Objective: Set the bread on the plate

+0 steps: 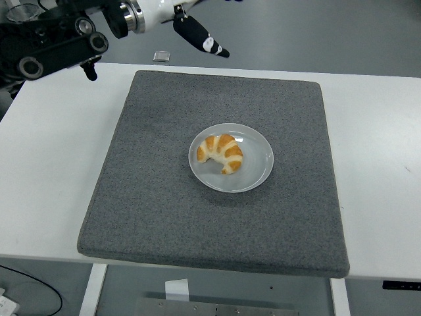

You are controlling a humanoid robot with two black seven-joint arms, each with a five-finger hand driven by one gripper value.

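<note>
White table (52, 164) carries a grey mat (164, 217) whose plate (260, 172) already holds the bread (221, 153) toward 10 o'clock, so keep your left hand (62, 39), finger state indeterminable, withdrawn at 12 o'clock without disturbing it.

A white table (52, 164) is covered across most of its middle by a dark grey felt mat (217, 217), squared to the table's edges. A small silvery object (161, 56) is seen on the floor beyond the far edge
</note>
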